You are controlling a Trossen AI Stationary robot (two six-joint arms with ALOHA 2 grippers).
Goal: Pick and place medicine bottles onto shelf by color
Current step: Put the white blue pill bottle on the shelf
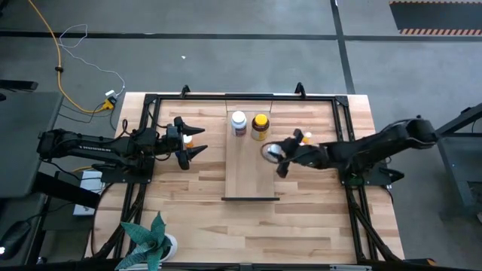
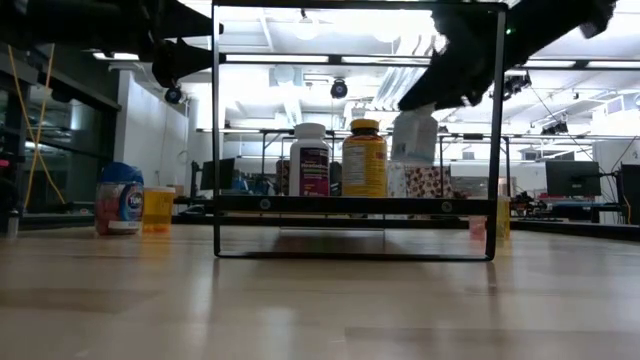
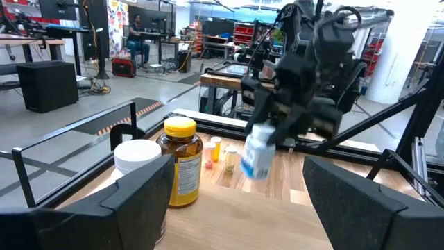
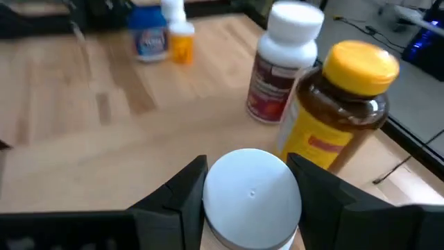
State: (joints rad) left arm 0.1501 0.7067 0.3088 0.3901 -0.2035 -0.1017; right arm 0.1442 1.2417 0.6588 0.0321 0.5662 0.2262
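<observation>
The shelf (image 1: pixel 252 177) is a light wood plank down the table's middle. A white bottle (image 1: pixel 239 123) and an amber, yellow-capped bottle (image 1: pixel 260 126) stand upright on its far part. My right gripper (image 1: pixel 273 154) is over the shelf, just near of the amber bottle, shut on another white bottle (image 3: pixel 258 156). My left gripper (image 1: pixel 199 143) waits open and level, left of the shelf. A blue-capped bottle (image 2: pixel 119 198) and a small orange one (image 2: pixel 157 208) stand on the table by it. Another small orange bottle (image 1: pixel 306 138) stands right of the shelf. My right gripper pinches the white bottle between its two fingers, one on either side of the body just under the white cap (image 4: pixel 251 191). The fingers come slanting down from the table's right. The bottle hangs tilted below them (image 2: pixel 413 140), lifted clear of the shelf.
A black metal frame (image 1: pixel 151 102) runs around the table top. A potted plant (image 1: pixel 151 241) stands at the near left corner. A yellow cable (image 1: pixel 68 83) lies on the floor beyond the far left. Bare wood lies on the shelf's near half and right of it.
</observation>
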